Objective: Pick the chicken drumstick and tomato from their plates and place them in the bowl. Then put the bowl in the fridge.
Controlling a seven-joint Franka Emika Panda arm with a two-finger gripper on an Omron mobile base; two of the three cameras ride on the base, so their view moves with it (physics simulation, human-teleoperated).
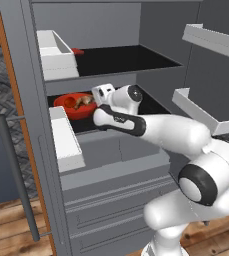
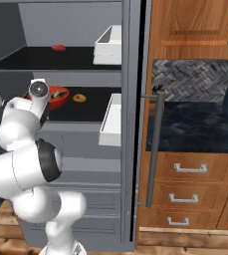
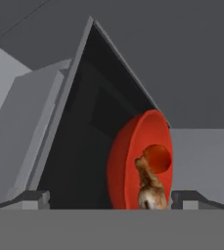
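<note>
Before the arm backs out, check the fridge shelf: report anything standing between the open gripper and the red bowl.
Nothing visible does. The bowl sits on the fridge's middle shelf with the chicken drumstick and tomato inside, directly ahead of the open gripper. A small brown item lies off to one side, out of that line.

Small round brown item on shelf (unidentifiable); wooden drawers under dark stone counter.

Red bowl w/ drumstick on fridge mid shelf (small brown item just beside).
</note>
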